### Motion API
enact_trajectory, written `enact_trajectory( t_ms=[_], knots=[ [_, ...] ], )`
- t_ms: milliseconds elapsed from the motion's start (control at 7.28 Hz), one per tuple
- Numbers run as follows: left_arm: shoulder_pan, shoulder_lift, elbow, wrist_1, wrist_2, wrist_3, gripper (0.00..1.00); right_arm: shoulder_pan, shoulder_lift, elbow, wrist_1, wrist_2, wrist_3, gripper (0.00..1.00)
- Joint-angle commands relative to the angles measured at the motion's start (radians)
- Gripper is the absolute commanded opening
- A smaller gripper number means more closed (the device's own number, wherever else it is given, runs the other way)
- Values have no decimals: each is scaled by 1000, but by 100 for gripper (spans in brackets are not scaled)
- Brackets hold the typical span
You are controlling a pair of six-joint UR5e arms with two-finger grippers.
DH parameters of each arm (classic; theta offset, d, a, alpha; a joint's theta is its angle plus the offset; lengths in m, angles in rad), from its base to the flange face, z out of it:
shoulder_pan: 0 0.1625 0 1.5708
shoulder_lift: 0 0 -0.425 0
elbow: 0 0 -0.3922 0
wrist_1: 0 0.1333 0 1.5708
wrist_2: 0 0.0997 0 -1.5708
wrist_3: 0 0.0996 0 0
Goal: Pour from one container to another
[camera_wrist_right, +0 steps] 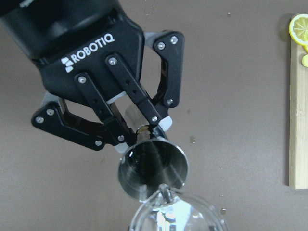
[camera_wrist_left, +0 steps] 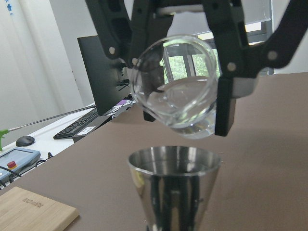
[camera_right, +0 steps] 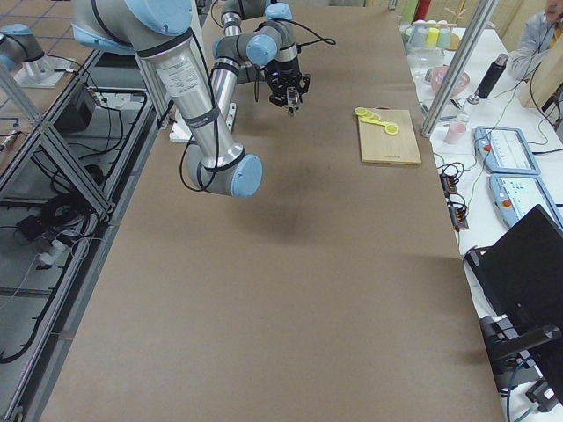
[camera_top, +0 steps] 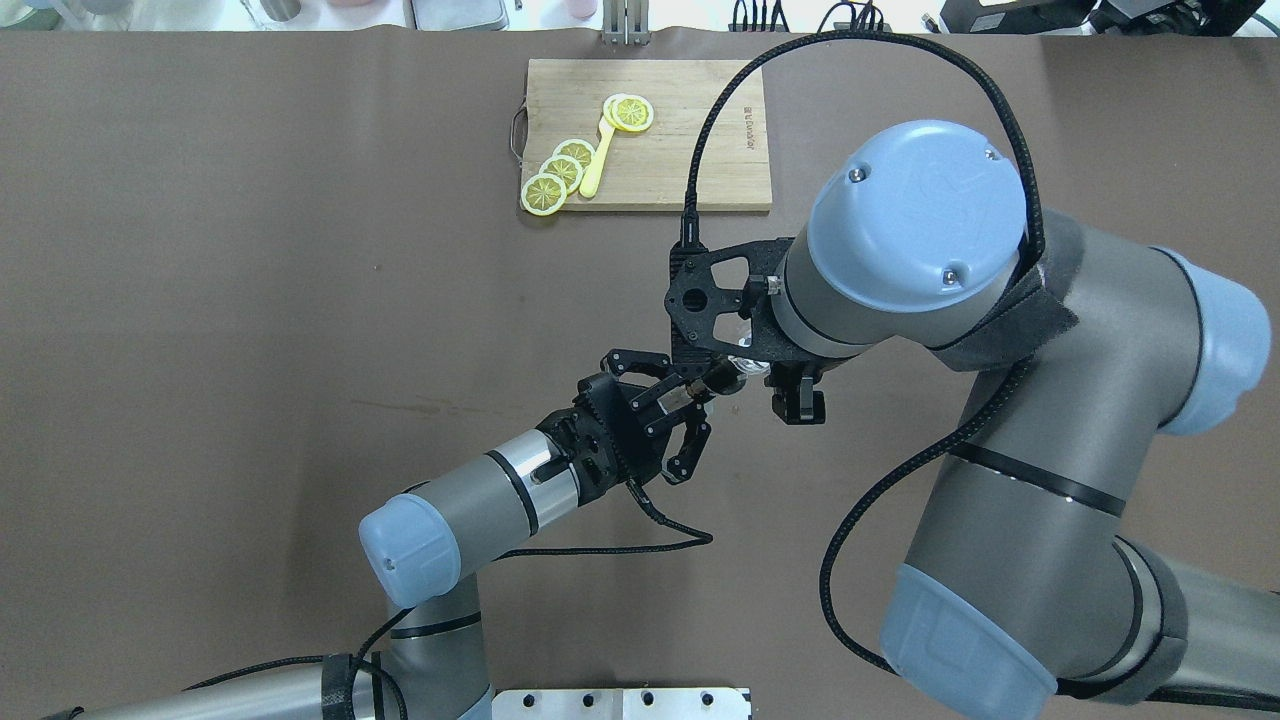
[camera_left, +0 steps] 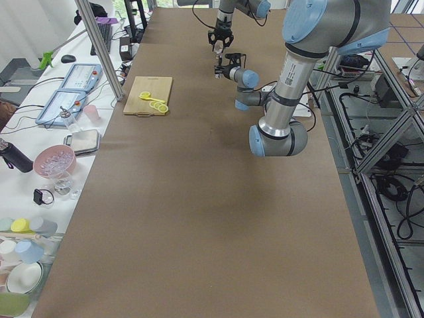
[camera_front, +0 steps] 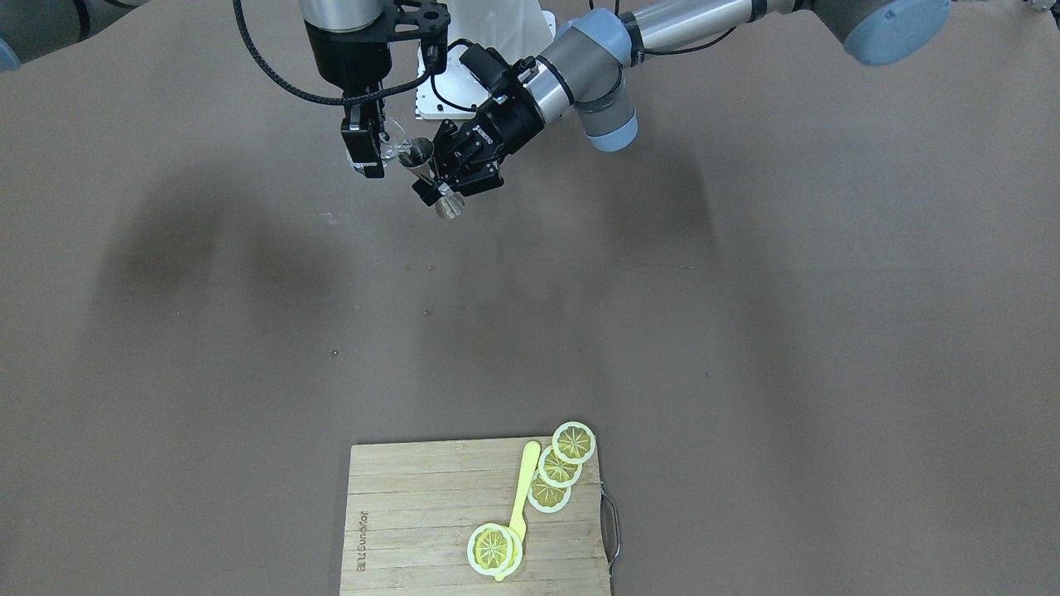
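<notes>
Clamping the steel jigger (camera_wrist_right: 153,166) at its narrow waist, left gripper (camera_wrist_right: 144,131) holds it mouth-up above the brown table (camera_top: 250,300). Glass cup (camera_wrist_left: 174,86): tilted, lip just over the jigger's mouth, pinched between right gripper (camera_wrist_left: 185,103) fingers. Right wrist hides the cup from overhead. Well apart: cutting board (camera_top: 700,150), lemon slices (camera_top: 545,193), yellow spoon (camera_top: 597,160).

Shown are a clear, glossy glass cup (camera_wrist_left: 173,86), a mirror-polished steel jigger (camera_wrist_left: 174,192), a matt tabletop (camera_front: 745,331) and a grained wooden board (camera_front: 414,497).
</notes>
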State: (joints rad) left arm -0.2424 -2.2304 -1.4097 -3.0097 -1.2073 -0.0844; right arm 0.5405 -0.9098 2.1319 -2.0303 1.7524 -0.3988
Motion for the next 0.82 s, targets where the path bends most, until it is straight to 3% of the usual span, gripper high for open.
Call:
enact_trajectory(
  t_ms=[0,687],
  knots=[
    [0,0,0,0,0,0,0,-7,15,2,-37,-26,-34,0],
    [0,2,-2,0,0,0,0,-34,29,-1,-77,-67,-87,0]
  ],
)
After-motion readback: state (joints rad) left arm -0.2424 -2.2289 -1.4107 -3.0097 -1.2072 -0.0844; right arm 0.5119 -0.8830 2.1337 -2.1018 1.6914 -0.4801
